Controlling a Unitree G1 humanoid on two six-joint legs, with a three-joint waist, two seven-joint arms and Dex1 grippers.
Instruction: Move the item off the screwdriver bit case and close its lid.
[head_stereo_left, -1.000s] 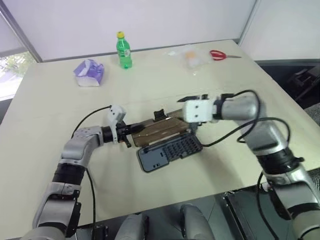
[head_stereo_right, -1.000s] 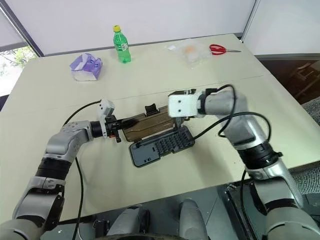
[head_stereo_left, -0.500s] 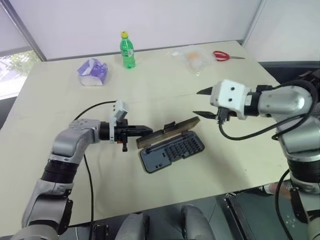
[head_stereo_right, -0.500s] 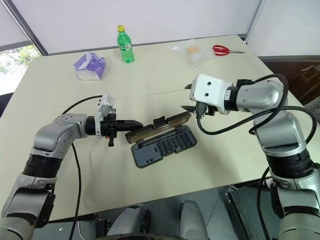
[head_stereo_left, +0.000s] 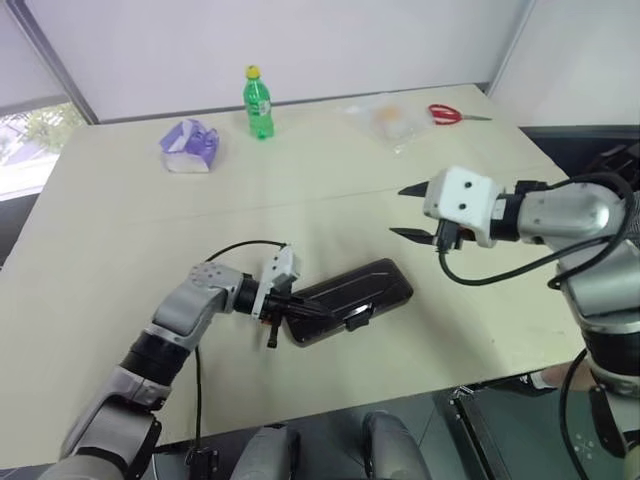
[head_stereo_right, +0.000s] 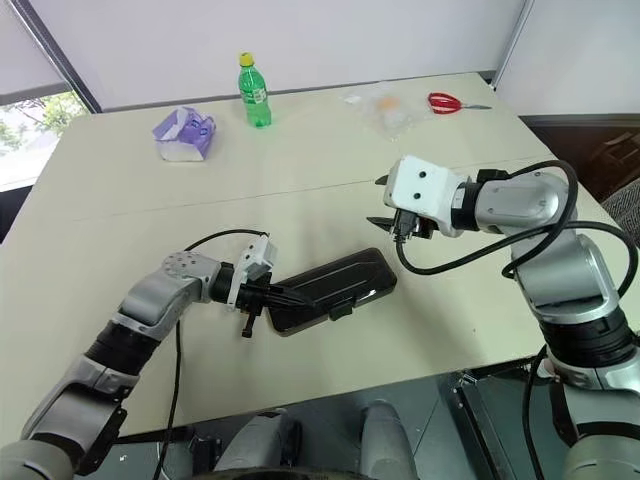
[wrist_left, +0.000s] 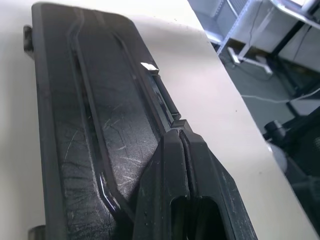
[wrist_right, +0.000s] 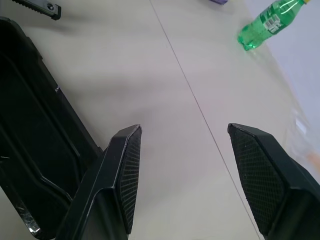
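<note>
Fingers of my left gripper (wrist_left: 182, 137) are pressed together, flat on the lid (head_stereo_left: 340, 290) of the case (head_stereo_right: 375, 290) near the table's (head_stereo_left: 130, 230) front edge; my right gripper (head_stereo_left: 415, 211) hovers apart, spread, empty. Lid looks down; next, press to latch. Small black item (head_stereo_left: 357, 319) sits at the case's front edge.

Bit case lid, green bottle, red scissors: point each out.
lid (head_stereo_left: 350, 288), left eye view, middle of the closed top panel
green bottle (head_stereo_left: 258, 105), left eye view, body
red scissors (head_stereo_left: 443, 114), left eye view, handles

Beige table (head_stereo_left: 120, 220), white wall (head_stereo_left: 300, 40), window (head_stereo_left: 25, 140)
</note>
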